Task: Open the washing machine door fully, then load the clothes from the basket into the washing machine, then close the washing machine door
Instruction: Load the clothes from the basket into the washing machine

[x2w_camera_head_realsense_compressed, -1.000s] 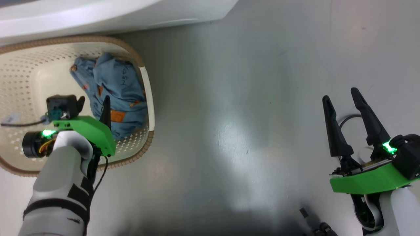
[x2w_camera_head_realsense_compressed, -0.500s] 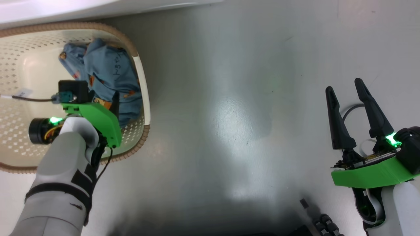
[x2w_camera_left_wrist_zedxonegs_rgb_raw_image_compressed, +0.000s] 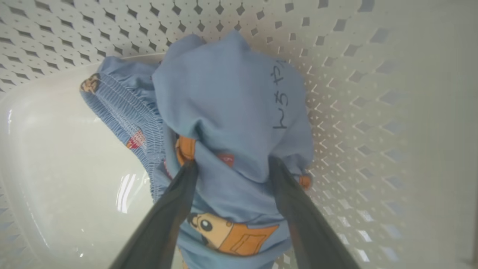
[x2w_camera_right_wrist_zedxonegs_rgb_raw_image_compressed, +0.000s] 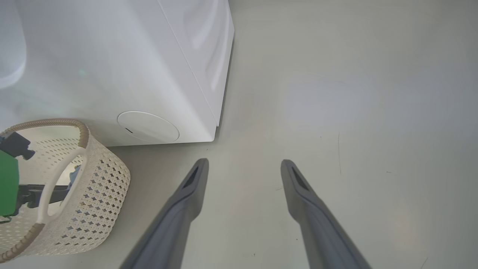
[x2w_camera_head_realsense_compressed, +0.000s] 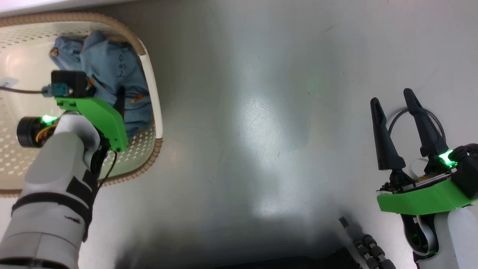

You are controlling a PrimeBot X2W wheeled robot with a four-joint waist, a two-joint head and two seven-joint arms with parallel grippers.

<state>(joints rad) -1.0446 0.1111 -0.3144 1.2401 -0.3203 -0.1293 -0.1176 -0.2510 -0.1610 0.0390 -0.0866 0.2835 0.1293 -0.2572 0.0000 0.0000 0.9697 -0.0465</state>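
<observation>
The basket (x2w_camera_head_realsense_compressed: 154,98) stands on the floor at the upper left, and a crumpled light blue garment of the clothes (x2w_camera_head_realsense_compressed: 112,63) with orange patches lies against its right wall. My left gripper (x2w_camera_left_wrist_zedxonegs_rgb_raw_image_compressed: 231,164) reaches down into the basket (x2w_camera_left_wrist_zedxonegs_rgb_raw_image_compressed: 373,112), open. Its two fingers straddle the garment (x2w_camera_left_wrist_zedxonegs_rgb_raw_image_compressed: 227,97) and touch the cloth on both sides. My right gripper (x2w_camera_head_realsense_compressed: 392,99) hovers open over bare floor at the right, holding nothing. In the right wrist view the white washing machine (x2w_camera_right_wrist_zedxonegs_rgb_raw_image_compressed: 112,56) stands behind the basket (x2w_camera_right_wrist_zedxonegs_rgb_raw_image_compressed: 101,179), beyond the right gripper (x2w_camera_right_wrist_zedxonegs_rgb_raw_image_compressed: 244,163). The washing machine door is mostly out of view.
The grey glossy floor (x2w_camera_head_realsense_compressed: 261,130) stretches between basket and right arm. A round service flap (x2w_camera_right_wrist_zedxonegs_rgb_raw_image_compressed: 148,126) sits low on the machine's front. A black ribbed cable chain (x2w_camera_head_realsense_compressed: 369,250) and a dark base lie at the bottom edge.
The head camera has shifted, so the basket sits higher and further left and the machine has slid mostly out of frame. My left gripper has gone deeper into the basket onto the blue garment. The right gripper is almost still.
</observation>
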